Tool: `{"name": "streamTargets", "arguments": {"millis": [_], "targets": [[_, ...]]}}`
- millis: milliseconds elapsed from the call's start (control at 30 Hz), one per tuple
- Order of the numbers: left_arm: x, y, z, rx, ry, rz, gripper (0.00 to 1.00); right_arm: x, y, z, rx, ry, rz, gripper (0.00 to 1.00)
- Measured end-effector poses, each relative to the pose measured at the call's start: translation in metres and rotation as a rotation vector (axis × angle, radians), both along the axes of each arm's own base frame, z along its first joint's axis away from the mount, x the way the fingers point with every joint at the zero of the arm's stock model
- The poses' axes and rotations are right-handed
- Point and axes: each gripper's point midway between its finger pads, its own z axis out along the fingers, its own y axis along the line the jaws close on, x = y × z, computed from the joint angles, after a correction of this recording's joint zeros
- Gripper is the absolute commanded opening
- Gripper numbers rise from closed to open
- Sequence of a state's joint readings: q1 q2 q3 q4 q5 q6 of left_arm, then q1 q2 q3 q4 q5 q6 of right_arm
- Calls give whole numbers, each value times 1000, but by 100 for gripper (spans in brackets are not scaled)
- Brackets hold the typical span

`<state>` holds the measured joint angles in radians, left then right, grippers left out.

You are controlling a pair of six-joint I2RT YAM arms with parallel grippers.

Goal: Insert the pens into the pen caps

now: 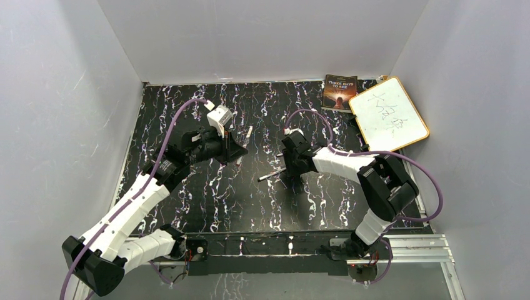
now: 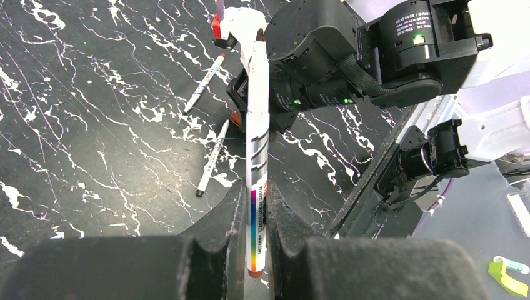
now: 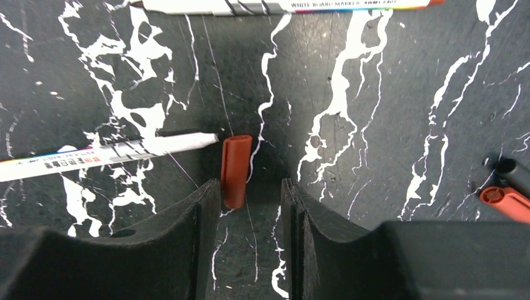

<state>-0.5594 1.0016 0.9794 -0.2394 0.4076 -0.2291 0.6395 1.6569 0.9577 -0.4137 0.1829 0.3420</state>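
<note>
Black table (image 1: 206, 200) with white marble veins. One pen (image 3: 106, 152) lies flat on it, one end just beside a red cap (image 3: 236, 170), which also lies flat. Second pen (image 2: 205, 82) lies apart from the first, roughly parallel to it. Black cap (image 3: 514, 174) and second red cap (image 3: 507, 201) lie together, well apart from the first cap. Far right corner: book (image 1: 339, 92) lies flat, scribbled whiteboard (image 1: 389, 114) just beside it at the table's right edge; cannot tell if flat or leaning.

Lab test cell: white walls (image 1: 262, 37) enclose a marbled table (image 1: 212, 200).
</note>
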Motion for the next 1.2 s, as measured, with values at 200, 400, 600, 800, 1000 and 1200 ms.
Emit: {"name": "streamTargets", "arguments": {"millis": [200, 400, 600, 800, 1000, 1200], "targets": [[0, 0, 0, -3, 2, 1, 0, -3, -2, -4, -7, 8, 0, 38], [0, 0, 0, -1, 5, 1, 0, 1, 0, -4, 0, -3, 2, 36], [0, 0, -1, 1, 6, 4, 0, 9, 8, -6, 10, -11, 13, 22], [0, 1, -1, 1, 6, 9, 0, 8, 11, -5, 25, -7, 26, 17], [0, 1, -1, 0, 6, 9, 0, 7, 13, -5, 34, -3, 33, 10], [0, 0, 0, -5, 8, 8, 0, 5, 13, -3, 39, -5, 41, 0]]}}
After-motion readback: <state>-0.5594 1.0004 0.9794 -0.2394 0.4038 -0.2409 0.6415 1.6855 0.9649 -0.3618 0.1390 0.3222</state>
